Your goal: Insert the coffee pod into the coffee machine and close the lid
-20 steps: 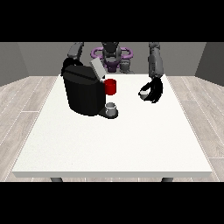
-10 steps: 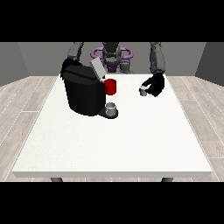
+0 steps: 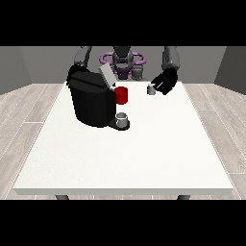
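Front view: the hand at the view's right (image 3: 165, 80) clamps the small grey coffee pod (image 3: 151, 90), carried beside the black coffee machine (image 3: 91, 102), whose lid (image 3: 106, 76) stands open to receive it.

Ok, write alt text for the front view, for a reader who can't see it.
A robot behind a white table holds a small grey coffee pod in the hand at the view's right. At the view's left stands a black coffee machine with its lid open, a red part on its front and a grey cup on its base.
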Tool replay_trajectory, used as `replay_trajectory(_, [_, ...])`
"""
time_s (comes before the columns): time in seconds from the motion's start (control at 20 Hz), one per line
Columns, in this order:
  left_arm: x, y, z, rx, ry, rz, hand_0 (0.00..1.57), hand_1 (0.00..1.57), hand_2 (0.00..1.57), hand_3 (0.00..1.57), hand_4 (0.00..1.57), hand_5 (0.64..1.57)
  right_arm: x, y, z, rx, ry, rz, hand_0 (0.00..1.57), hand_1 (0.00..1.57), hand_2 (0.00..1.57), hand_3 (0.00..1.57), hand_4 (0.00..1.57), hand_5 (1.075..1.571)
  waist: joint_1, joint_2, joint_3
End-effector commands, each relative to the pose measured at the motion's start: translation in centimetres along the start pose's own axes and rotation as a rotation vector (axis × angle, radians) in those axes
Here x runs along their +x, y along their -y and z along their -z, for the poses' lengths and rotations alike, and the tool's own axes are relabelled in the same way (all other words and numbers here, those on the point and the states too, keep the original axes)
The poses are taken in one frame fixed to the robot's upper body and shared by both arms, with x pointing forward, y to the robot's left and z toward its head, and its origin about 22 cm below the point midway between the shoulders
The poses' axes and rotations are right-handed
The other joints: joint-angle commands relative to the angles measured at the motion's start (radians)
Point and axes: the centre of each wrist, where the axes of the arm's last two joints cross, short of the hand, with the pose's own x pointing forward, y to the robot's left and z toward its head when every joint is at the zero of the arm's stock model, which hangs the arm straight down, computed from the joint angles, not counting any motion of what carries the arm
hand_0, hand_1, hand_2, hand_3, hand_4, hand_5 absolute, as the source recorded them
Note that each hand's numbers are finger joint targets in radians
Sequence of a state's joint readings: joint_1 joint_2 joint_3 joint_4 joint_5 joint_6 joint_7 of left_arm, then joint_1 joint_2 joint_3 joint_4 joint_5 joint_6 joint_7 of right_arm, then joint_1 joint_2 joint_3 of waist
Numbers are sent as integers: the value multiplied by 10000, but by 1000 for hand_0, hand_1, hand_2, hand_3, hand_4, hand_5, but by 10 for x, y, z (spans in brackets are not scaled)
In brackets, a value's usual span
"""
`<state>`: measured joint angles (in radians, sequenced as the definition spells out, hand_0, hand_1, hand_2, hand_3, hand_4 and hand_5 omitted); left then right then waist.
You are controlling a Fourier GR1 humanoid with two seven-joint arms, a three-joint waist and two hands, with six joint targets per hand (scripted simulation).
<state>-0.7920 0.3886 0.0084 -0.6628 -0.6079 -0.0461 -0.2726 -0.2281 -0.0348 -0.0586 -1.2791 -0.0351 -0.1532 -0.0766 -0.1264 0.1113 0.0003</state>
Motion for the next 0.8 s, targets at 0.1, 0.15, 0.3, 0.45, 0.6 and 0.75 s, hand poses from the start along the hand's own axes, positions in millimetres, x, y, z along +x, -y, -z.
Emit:
replay_trajectory(0.1, [30,-15,16,160,396,-133,1272,1272,1342,1293,548,1571,-7,4,-1,317,52,-122,0,0,0,0,468,1571,-186,-140,-1])
replay_trajectory(0.15, [27,-50,16,135,437,-24,1272,1272,1342,1293,548,1571,0,5,3,344,151,69,0,0,0,0,492,1571,-316,-67,-1])
replay_trajectory(0.3, [53,-43,29,480,423,15,1272,1272,1342,1293,548,1571,8,11,13,430,350,234,0,0,0,0,475,1571,-493,82,1])
replay_trajectory(0.45, [47,-90,25,804,460,247,1256,1256,1327,1277,536,1571,22,-11,12,796,413,365,0,0,0,0,495,1571,-847,214,-3])
replay_trajectory(0.6, [58,-101,29,1433,552,181,1017,1017,1206,1226,503,1571,16,-28,2,1009,880,268,0,0,0,0,504,1571,-1106,378,-3])
replay_trajectory(0.75, [62,-101,33,1620,126,-207,1211,1211,1253,1199,507,1571,21,-28,1,1127,680,113,0,0,0,0,494,1571,-1385,282,-5])
